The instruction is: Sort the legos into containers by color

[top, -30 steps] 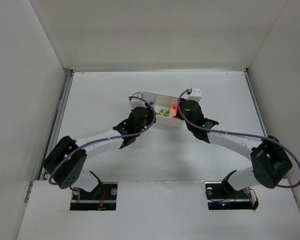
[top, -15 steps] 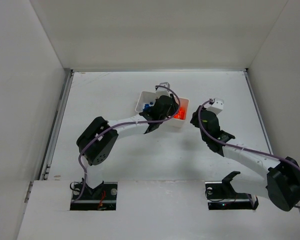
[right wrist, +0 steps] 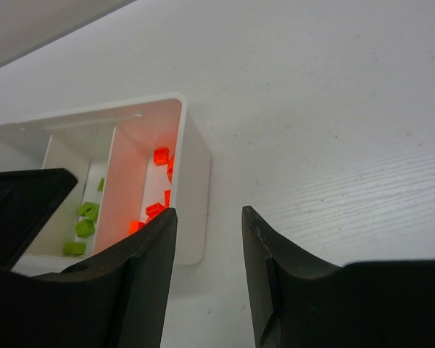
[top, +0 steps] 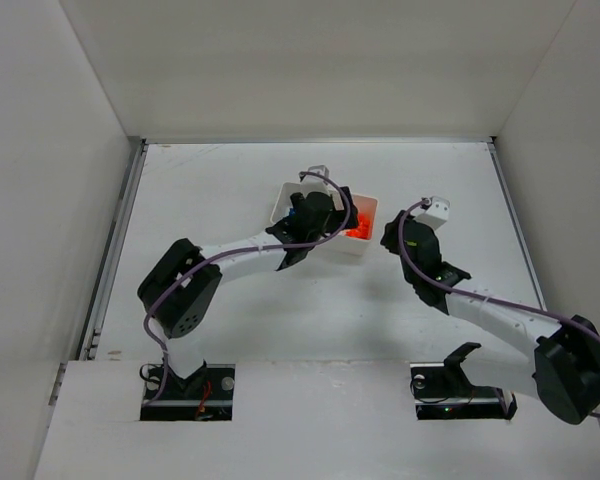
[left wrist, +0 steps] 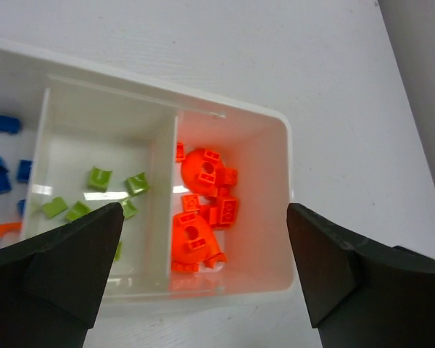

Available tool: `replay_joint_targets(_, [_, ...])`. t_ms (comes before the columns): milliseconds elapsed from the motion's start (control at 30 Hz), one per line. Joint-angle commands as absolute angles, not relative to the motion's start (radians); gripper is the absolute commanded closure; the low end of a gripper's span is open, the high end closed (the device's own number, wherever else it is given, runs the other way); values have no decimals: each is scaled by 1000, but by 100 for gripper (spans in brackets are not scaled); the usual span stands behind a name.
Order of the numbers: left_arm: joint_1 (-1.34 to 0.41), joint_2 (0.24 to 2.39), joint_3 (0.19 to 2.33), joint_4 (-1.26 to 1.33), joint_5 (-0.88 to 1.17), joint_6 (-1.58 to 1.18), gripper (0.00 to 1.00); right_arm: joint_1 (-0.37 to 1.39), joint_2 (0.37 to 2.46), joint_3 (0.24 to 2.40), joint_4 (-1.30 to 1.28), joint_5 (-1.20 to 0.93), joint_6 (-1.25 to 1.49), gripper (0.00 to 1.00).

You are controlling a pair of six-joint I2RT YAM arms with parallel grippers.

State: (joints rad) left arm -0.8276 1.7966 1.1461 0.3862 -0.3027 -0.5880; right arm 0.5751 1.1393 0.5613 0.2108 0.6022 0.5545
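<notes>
The white tray has three containers side by side. Orange legos, two of them larger rounded pieces, lie in the right one, lime green legos in the middle one and blue legos in the left one. One orange piece lies among the blue. My left gripper hangs open and empty over the tray, its jaws wide apart. My right gripper is open over bare table just right of the tray, holding nothing.
White walls enclose the table on three sides. In the top view the left arm reaches diagonally to the tray and the right gripper sits to the tray's right. The left gripper's dark finger shows in the right wrist view.
The right arm drew back from the tray to its right, then held still. The left arm swung over the tray and its jaws have opened wide.
</notes>
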Motion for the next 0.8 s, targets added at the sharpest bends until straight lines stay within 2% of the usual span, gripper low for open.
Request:
replay_joint_targets(0, [-794,1654,1068,408,-334,-551,0,571,1109,548,279,611,564,54])
replay_joint_targets(67, [-776,1591,997,397,-351,-532,0,574,1091,545,278,607,566,66])
replay_joint_targets(133, [-753,1513,921,377,-380,-531,0,574,1075,540,281,603,568,85])
replay_joint_targets(167, [-737,1468,882,364,-387,-534,0,574,1075,545,279,597,568,91])
replay_joint_targets(267, [-685,1326,763,319,-380,-563,0,590,1071,549,273,610,560,91])
replay_joint_targets(300, [-665,1271,724,298,-382,-580,0,593,1063,543,279,620,560,88])
replay_joint_targets(467, [-549,1034,586,85,-419,-675,0,591,1022,505,314,649,558,52])
replay_joint_targets(700, [-415,874,515,-196,-430,-724,0,585,1014,497,317,649,558,39])
replay_joint_targets(733, [-394,876,515,-216,-426,-730,0,581,1008,491,319,653,563,33])
replay_joint_targets(767, [-371,880,514,-230,-420,-735,0,575,1006,488,321,660,564,4])
